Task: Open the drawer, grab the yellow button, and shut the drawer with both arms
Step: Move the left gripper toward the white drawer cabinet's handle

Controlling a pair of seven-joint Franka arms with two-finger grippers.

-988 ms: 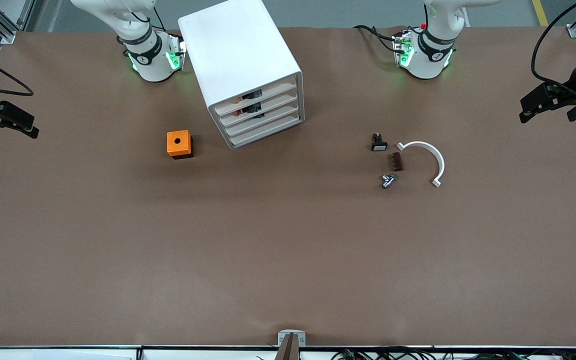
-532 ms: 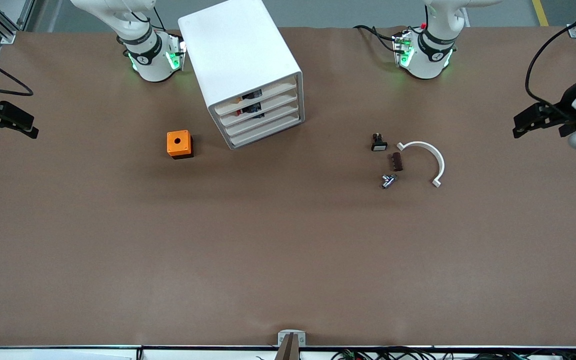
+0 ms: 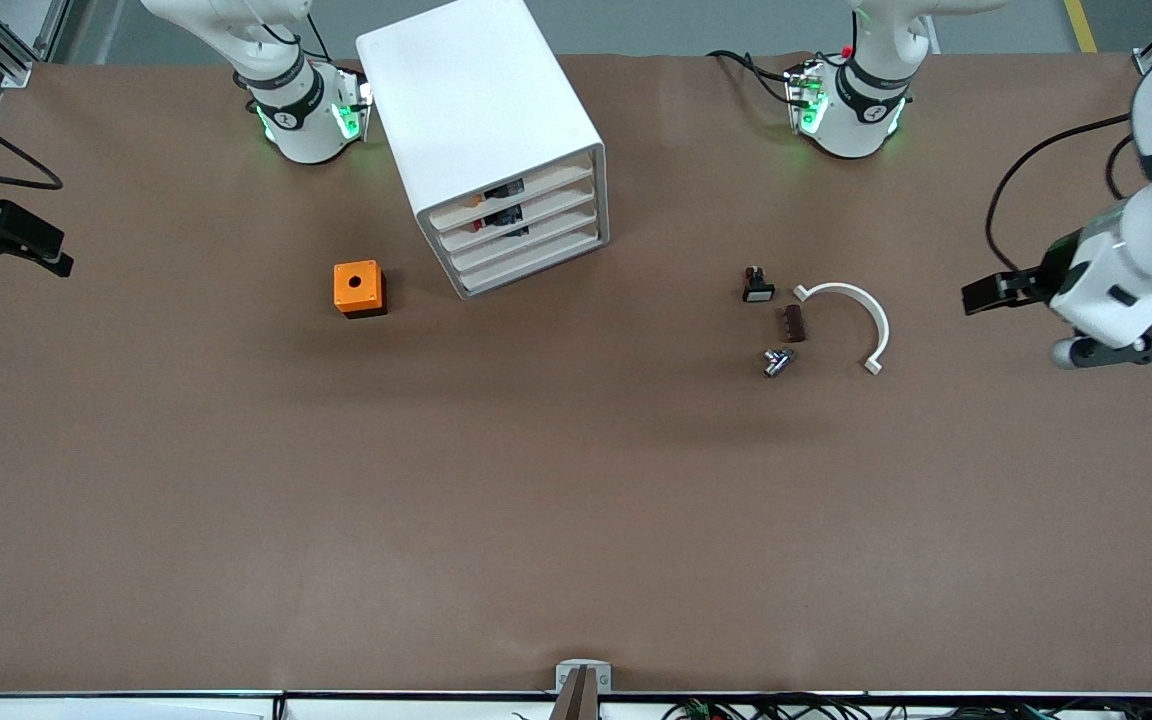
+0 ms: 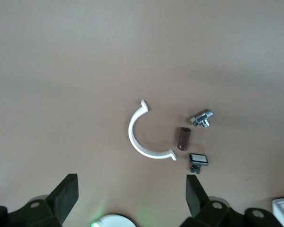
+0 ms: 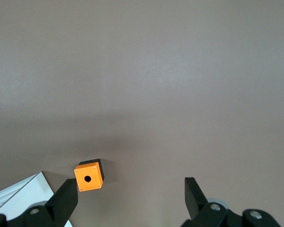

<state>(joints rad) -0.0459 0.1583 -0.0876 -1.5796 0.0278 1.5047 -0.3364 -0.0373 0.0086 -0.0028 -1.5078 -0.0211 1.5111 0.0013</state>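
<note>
The white cabinet [image 3: 481,120] stands on the table between the two arm bases, with all four drawers shut. The top drawer [image 3: 526,192] is closed. Small dark and orange parts show through the drawer fronts, but I cannot make out the button. My left gripper [image 3: 978,298] is open and empty, in the air over the table at the left arm's end, beside the loose parts; its wrist view [image 4: 131,194] shows both fingers wide apart. My right gripper [image 3: 61,255] is open and empty over the right arm's end of the table, also seen in its wrist view [image 5: 130,196].
An orange cube with a hole [image 3: 358,288] [image 5: 89,176] sits beside the cabinet. A white curved clamp [image 3: 861,305] [image 4: 137,142], a brown piece [image 3: 794,323], a metal fitting [image 3: 777,362] and a small black part with a white face [image 3: 758,287] lie toward the left arm's end.
My left arm has swung in from the table's end toward the white clamp, its gripper now lower in the front view. My right gripper has hardly moved.
</note>
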